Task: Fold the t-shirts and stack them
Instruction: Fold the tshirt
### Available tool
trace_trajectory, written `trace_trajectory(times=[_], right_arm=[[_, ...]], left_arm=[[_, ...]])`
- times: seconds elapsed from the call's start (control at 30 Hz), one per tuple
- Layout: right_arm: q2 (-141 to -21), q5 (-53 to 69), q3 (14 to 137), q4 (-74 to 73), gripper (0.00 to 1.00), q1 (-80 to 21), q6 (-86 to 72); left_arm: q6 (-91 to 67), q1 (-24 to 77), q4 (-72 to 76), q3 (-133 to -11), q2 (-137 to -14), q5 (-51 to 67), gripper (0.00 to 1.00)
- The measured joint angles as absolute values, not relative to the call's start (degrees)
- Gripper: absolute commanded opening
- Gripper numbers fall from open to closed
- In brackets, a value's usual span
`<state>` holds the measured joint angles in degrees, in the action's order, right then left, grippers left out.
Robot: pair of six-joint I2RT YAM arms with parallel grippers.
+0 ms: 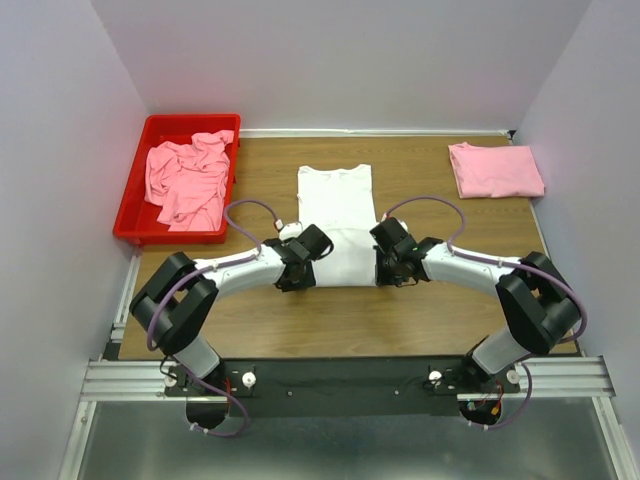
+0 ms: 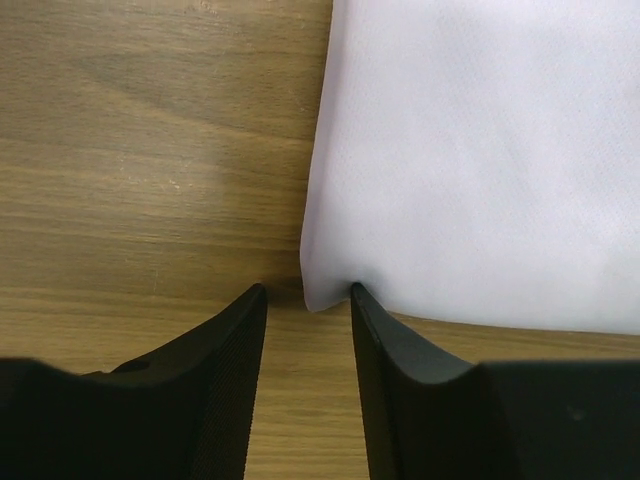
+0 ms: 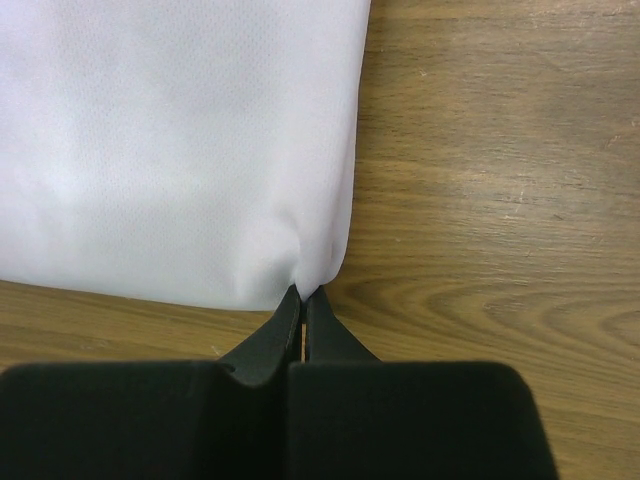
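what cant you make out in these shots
- Top view: the white t-shirt's near corners, covered by the two wrists.
- Top view: how many pink shirts lie in the red bin; crumpled, overlapping.
- Top view: layers in the folded pink shirt; too small.
- Right wrist view: how much cloth the right gripper pinches; its shut fingers hide it.
- Left wrist view: beyond the open left gripper, most of the shirt is cut off by the frame.
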<state>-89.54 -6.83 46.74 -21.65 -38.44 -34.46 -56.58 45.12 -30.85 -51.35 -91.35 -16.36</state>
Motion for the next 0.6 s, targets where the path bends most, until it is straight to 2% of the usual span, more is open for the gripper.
trace_trajectory(times=[0.1,0.2,0.3,0.33,0.37,0.6], right_arm=[[-89.30,-6.83,46.48,-21.34,0.01,-38.44,-34.44],[-89.17,-6.83,46.24,-21.06,0.01,-38.44,-34.41],[-89.12,-6.83,46.22,-21.02,0.01,-38.44,-34.39],[-89.12,-6.83,46.22,-21.02,0.01,-38.44,-34.39],[-89.12,-6.83,46.22,-21.02,0.01,-38.44,-34.39],[-87.66,-5.30,44.71,-20.45,0.01,-38.44,-34.13]], left_arm=[[-56.38,45.15,-30.83,-52.12,-92.18,-16.38,0.41],[-56.01,45.12,-30.52,-52.40,-92.58,-16.40,0.32],[-55.75,45.12,-30.17,-52.64,-92.95,-16.36,0.15],[-55.59,45.12,-30.06,-52.73,-93.08,-16.32,0.13],[-55.59,45.12,-29.80,-52.80,-93.21,-16.32,0.00],[-55.31,45.82,-29.52,-52.53,-92.88,-15.99,0.00]])
